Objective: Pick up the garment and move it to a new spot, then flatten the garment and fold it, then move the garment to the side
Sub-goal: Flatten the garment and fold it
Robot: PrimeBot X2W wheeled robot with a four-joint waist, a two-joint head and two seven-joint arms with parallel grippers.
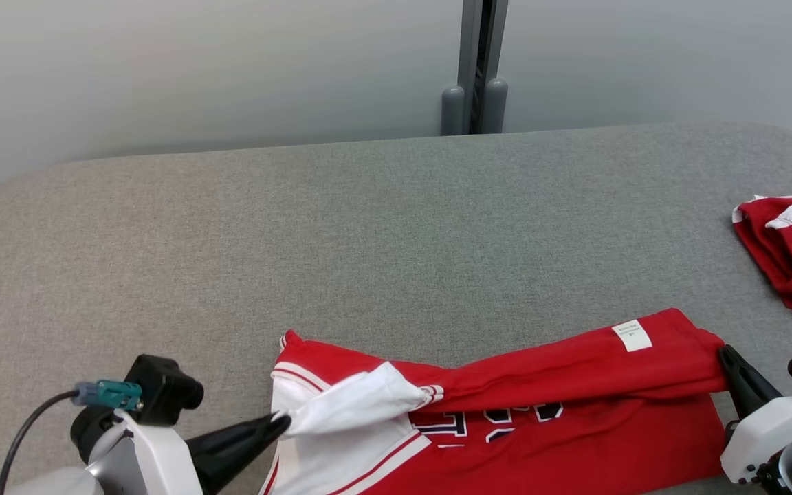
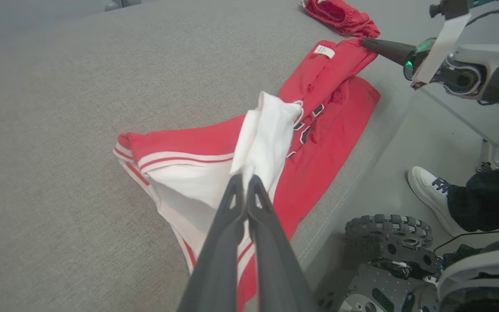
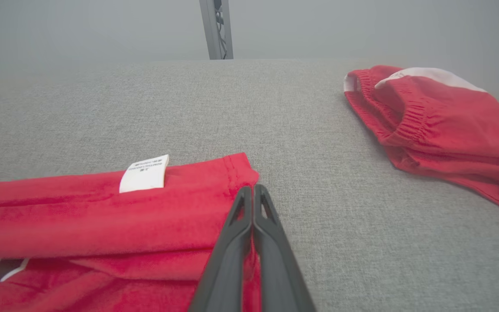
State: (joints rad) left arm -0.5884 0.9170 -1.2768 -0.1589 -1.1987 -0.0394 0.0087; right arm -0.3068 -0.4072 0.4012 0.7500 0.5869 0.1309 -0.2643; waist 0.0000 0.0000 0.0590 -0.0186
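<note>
The garment (image 1: pixel 540 412) is red with white striped side panels and dark lettering, lying at the near edge of the grey padded table (image 1: pixel 368 227). Its far layer is folded over toward me, showing a white label (image 1: pixel 632 335). My left gripper (image 1: pixel 282 421) is shut on the white panel at the garment's left end; the left wrist view shows that cloth (image 2: pixel 267 134) pinched and pulled up at my left gripper (image 2: pixel 246 177). My right gripper (image 1: pixel 722 352) is shut on the red hem at the right end, and the right wrist view shows my right gripper (image 3: pixel 253 188) on the garment (image 3: pixel 102 212).
A second red piece with an elastic waistband (image 1: pixel 791 254) lies bunched at the table's right edge. A grey post (image 1: pixel 475 69) stands behind the table. Beside the table's near edge are the robot's wheeled base (image 2: pixel 388 234) and a person's foot in a white shoe (image 2: pixel 431 195).
</note>
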